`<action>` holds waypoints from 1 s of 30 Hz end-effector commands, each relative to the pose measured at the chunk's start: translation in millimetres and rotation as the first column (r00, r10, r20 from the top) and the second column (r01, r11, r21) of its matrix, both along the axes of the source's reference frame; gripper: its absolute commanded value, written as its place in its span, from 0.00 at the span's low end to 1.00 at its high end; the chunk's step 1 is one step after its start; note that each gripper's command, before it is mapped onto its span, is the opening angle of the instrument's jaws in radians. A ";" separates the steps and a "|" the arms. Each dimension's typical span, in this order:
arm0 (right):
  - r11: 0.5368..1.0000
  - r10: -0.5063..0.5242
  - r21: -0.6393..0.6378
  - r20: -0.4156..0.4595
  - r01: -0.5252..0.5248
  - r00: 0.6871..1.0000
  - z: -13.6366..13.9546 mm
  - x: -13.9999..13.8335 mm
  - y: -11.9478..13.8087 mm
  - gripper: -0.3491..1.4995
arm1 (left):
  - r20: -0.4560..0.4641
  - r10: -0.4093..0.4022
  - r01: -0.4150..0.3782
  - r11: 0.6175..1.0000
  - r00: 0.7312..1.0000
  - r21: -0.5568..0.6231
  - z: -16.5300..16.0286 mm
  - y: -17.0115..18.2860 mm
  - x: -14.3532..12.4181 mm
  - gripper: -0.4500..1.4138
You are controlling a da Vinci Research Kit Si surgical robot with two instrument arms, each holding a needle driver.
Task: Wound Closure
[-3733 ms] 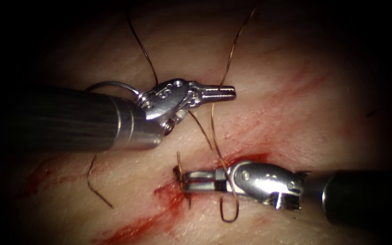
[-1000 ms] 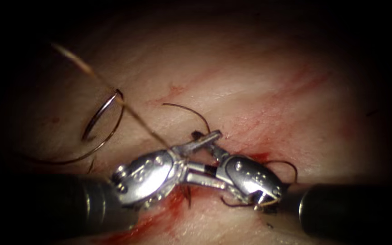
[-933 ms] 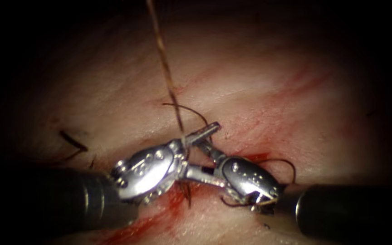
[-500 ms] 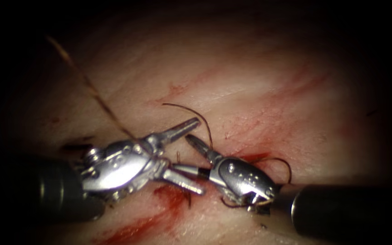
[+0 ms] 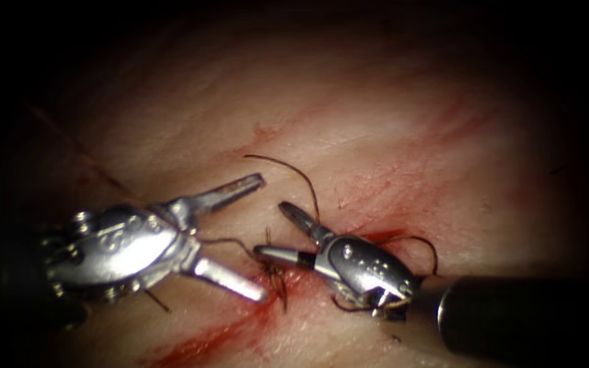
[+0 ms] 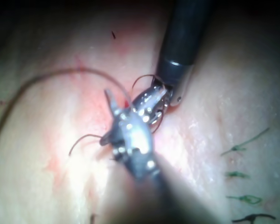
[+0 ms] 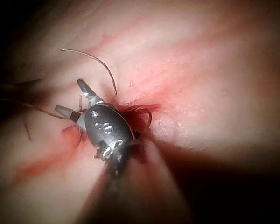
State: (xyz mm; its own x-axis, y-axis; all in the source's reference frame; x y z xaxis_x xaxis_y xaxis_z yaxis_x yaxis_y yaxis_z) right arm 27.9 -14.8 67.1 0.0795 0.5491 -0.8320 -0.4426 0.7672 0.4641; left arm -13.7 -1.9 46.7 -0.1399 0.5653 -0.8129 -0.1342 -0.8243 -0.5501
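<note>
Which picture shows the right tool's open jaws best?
The endoscope view: the right tool lies side-on there, both jaws spread apart and holding nothing, beside the knot of thread at the cut. The right wrist view sees it from behind, jaws apart too. The left wrist view has it partly behind the left tool.

Dark brown thread (image 5: 288, 165), red fluid (image 5: 206, 339)

Left tool (image 5: 262, 237) enters low from the left, wrist angled right, jaws spread wide, gripping nothing. Right tool (image 5: 272, 230) comes in from lower right, jaws parted, tips facing the left tool's, also empty.
</note>
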 end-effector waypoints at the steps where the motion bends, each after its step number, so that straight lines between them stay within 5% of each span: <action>1: 1.000 -0.002 0.003 -0.003 0.002 1.000 0.5 0.7 -0.7 0.84 | -0.003 0.007 -0.007 1.000 1.000 -0.007 0.5 -0.5 -0.4 0.74; 4: 1.000 -0.002 0.003 -0.003 0.002 1.000 0.5 0.7 -0.7 0.84 | -0.034 0.037 -0.038 0.999 0.999 -0.039 0.1 -0.9 0.1 0.67; 13: 1.000 -0.003 0.003 -0.004 0.003 1.000 0.4 0.7 -0.8 0.84 | -0.207 0.049 -0.072 0.992 0.977 -0.107 -0.2 -0.9 2.9 0.67; 22: 1.000 -0.003 0.003 -0.004 0.003 1.000 0.4 0.7 -0.8 0.84 | -0.277 0.038 -0.081 0.987 0.960 -0.142 -0.2 -0.8 4.4 0.64; 30: 1.000 -0.003 0.003 -0.004 0.003 1.000 0.4 0.6 -0.8 0.84 | -0.289 0.058 -0.109 0.980 0.956 -0.164 -0.9 -1.6 6.3 0.47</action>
